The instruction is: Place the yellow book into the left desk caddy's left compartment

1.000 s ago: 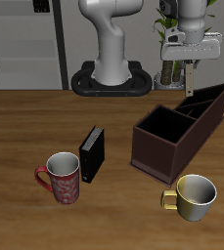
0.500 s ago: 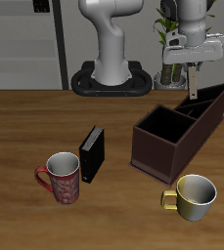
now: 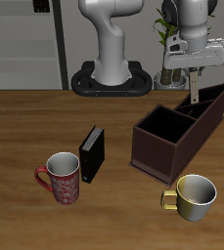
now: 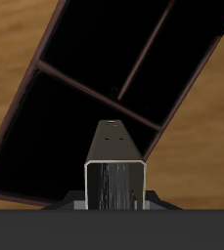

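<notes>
Yellow book (image 3: 195, 86): thin, upright, clamped between the gripper (image 3: 194, 68) fingers; hung at upper right of the exterior frame, its lower end over the left compartment (image 3: 209, 102). In the wrist view the book (image 4: 114, 161) was seen end-on above dark sections split by thin dividers.

Left desk caddy (image 3: 158, 149): dark maroon, long, set diagonally at right of frame; the taller sloping section lay at its far end, the square section nearer the frame's centre.

Black book (image 3: 91, 154): upright, centre of frame.

Red mug (image 3: 63, 177): lower left.

Yellow mug (image 3: 194, 196): lower right, just below the caddy.

Wooden table (image 3: 16, 127): beneath all.
</notes>
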